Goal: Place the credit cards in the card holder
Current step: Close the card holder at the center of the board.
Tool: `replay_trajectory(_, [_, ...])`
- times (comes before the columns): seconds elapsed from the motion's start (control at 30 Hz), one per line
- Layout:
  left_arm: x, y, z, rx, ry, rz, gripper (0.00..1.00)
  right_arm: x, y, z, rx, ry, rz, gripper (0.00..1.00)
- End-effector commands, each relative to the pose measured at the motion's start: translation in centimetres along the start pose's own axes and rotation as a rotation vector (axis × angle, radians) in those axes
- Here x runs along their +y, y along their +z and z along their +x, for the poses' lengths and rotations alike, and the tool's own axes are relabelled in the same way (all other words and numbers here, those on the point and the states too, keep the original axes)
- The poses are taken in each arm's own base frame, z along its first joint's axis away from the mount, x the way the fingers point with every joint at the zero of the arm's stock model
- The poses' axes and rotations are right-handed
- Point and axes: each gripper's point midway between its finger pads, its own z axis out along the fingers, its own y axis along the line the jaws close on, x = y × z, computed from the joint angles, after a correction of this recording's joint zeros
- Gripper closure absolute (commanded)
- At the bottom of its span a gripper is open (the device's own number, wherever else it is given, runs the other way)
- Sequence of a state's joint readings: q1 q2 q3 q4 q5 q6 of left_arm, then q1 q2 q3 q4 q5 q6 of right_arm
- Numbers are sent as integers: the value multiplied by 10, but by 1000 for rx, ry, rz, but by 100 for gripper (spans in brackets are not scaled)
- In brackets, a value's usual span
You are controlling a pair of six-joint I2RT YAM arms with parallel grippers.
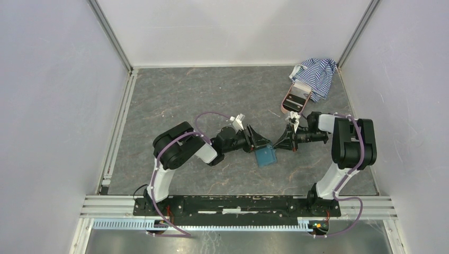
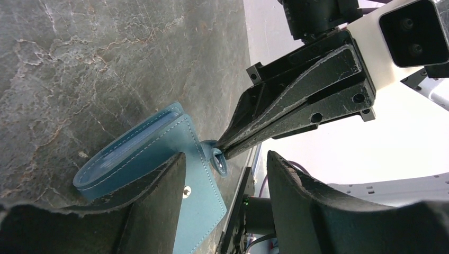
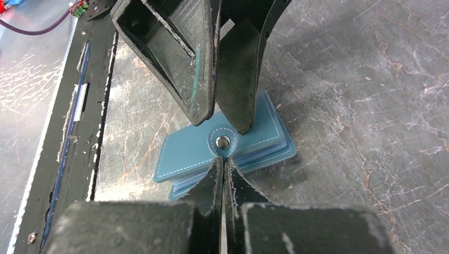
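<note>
The left gripper (image 1: 263, 143) and right gripper (image 1: 276, 144) met over the card holder's far edge; its other edges lay free. A pink case (image 1: 295, 97) and striped cloth (image 1: 317, 74) filled the far right corner; elsewhere the bench (image 1: 174, 95) lay open.

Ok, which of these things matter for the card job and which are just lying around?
In the job: card holder; right gripper, pinching its snap tab; left gripper.
Lying about: pink case; striped cloth.
No loose cards visible.
</note>
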State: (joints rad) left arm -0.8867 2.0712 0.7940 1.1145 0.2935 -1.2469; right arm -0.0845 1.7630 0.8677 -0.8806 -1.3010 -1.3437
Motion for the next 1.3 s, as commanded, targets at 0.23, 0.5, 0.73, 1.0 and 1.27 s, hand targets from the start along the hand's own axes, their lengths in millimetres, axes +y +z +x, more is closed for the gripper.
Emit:
replay_trajectory(0.23, [-8,6,-4,7,22,25,35,40,16,-38,-211,59,-111,73])
replay_trajectory(0.5, [-8,1,-4,-1,20,22,35,38,12,-47,-180,4,-106,2])
replay_trajectory(0.73, [-26,0,-17,-22,51,53,35,28,-17,-65,-91,-236,-9,2])
replay_trajectory(1.0, [-71,-3,-43,-51,173,86,35,-18,-70,-83,160,-370,376,2])
replay_trajectory(1.27, [-100,-41,-66,-135,436,0,33,-11,-88,-130,15,-341,633,2])
